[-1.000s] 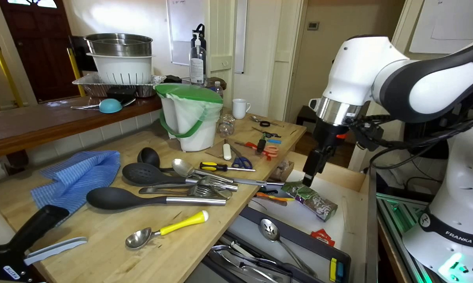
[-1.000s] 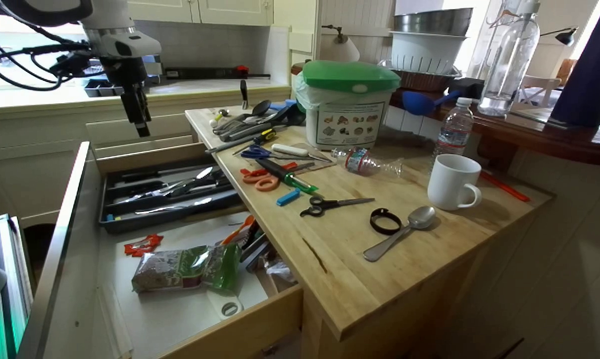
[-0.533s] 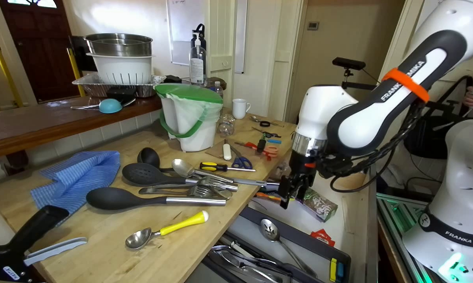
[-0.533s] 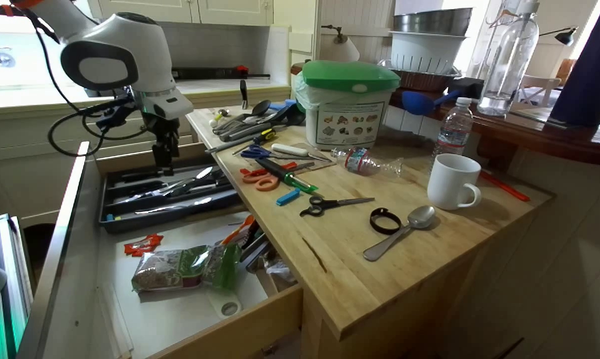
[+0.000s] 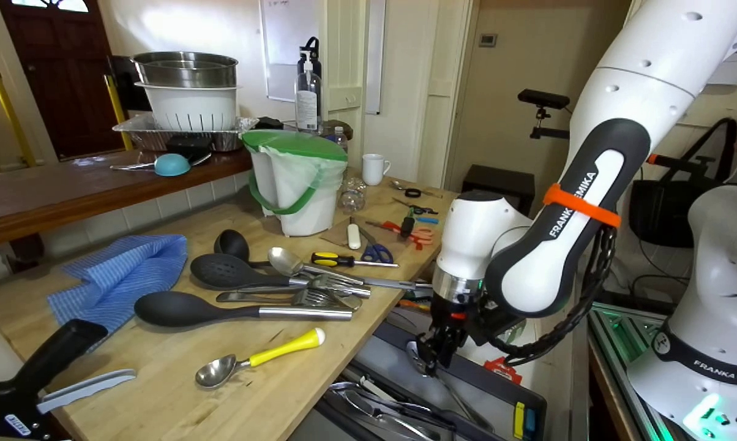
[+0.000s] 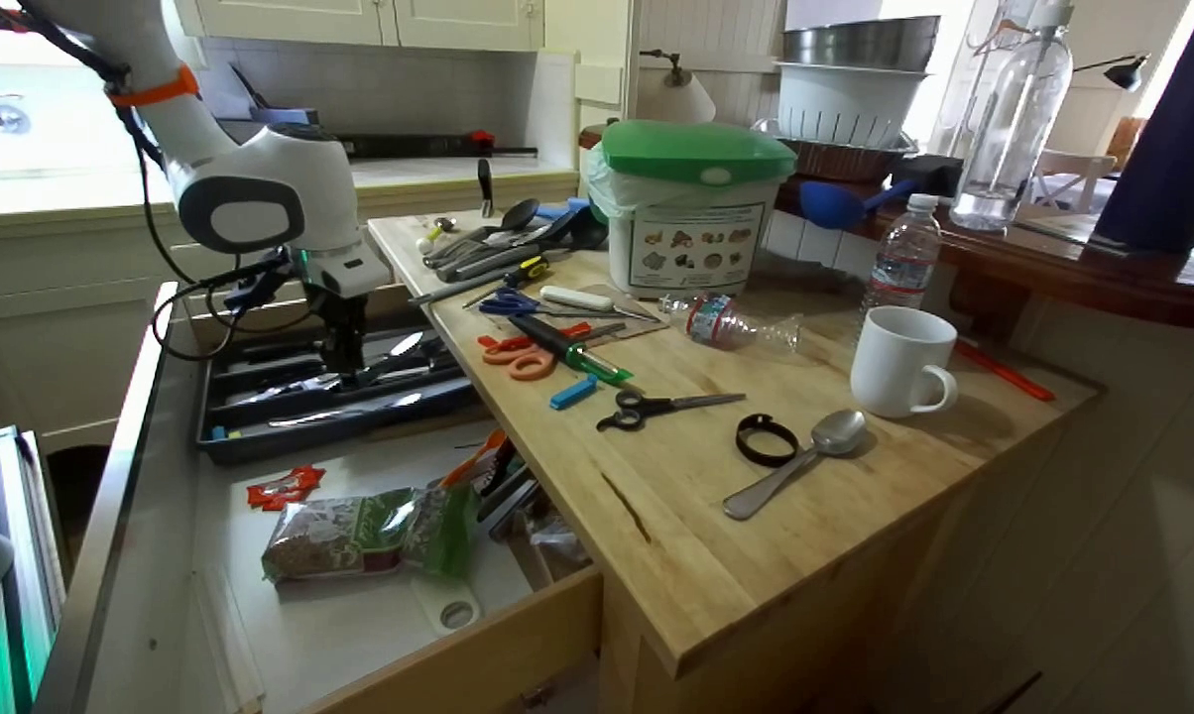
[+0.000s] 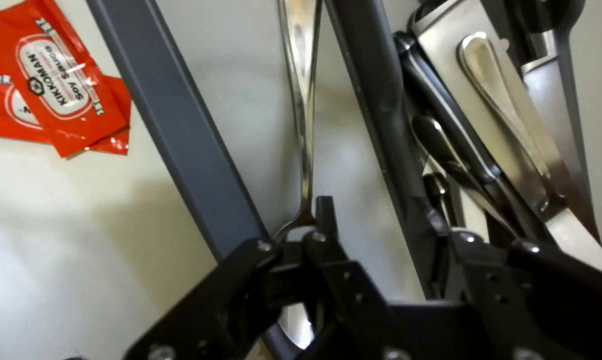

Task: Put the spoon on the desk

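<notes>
Hanging right of the desk [image 5: 160,364] in an exterior view, the gripper [image 5: 436,366] is holding its fingers [image 7: 326,220] apart near the spoon [image 7: 303,125].

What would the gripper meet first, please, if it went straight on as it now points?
Probably the metal spoon beneath it, though the tray divider might come first; the wrist view leaves depth unclear.

In an exterior view: dark brown door [image 5: 56,73] far left, lit panes [image 5: 73,5] at its top; pale wall [image 5: 246,73] bears a bright light patch [image 5: 182,21], whiteboard [image 5: 283,55] to the right. In an exterior view: white cabinets [image 6: 463,22] over a tiled backsplash [image 6: 409,94], far side; strong glare [image 6: 61,129] at far left.
</notes>
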You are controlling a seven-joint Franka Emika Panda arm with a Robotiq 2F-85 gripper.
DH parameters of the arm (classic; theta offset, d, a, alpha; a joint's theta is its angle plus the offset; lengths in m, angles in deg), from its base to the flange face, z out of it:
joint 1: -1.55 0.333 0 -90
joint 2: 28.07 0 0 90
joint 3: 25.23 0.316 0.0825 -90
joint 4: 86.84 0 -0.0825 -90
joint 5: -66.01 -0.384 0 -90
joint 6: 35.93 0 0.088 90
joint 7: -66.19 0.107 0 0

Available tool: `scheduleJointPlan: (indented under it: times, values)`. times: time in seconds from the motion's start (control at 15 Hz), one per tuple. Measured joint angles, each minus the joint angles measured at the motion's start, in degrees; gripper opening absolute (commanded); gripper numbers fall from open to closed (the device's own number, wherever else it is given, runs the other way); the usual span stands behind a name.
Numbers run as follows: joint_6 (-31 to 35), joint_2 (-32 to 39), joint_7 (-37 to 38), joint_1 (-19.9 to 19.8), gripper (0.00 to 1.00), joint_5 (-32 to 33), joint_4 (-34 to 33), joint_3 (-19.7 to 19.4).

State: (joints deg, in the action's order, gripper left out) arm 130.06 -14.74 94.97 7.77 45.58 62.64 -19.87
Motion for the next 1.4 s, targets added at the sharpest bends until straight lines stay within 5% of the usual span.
scheduleJointPlan:
  times: [0.07,0.13,0.2,0.6,0.8,0.87,1.0,1.2,1.33,1.4]
  values:
    - [1.6,0.98,0.75,0.57,0.48,-0.03,0.01,-0.14]
    - [2.9,1.48,1.54,1.1,0.57,-0.03,0.07,-0.26]
    - [3.6,1.61,1.94,1.53,0.89,-0.03,0.15,-0.38]
    - [3.62,2.07,2.56,2.62,0.99,0.12,0.18,-2.13]
    - [3.61,3.44,3.09,3.16,0.79,0.13,0.12,-3.32]
    - [3.61,4.02,3.2,3.17,0.63,0.13,0.0,-3.37]
    - [3.55,5.44,3.41,3.29,0.46,0.13,-0.54,-3.37]
    - [3.31,8.05,3.44,3.63,0.44,0.13,-2.07,-3.36]
    - [3.14,9.75,3.45,3.8,0.33,0.13,-3.25,-3.37]
    - [2.58,9.99,3.48,3.84,0.37,0.13,-3.54,-3.7]
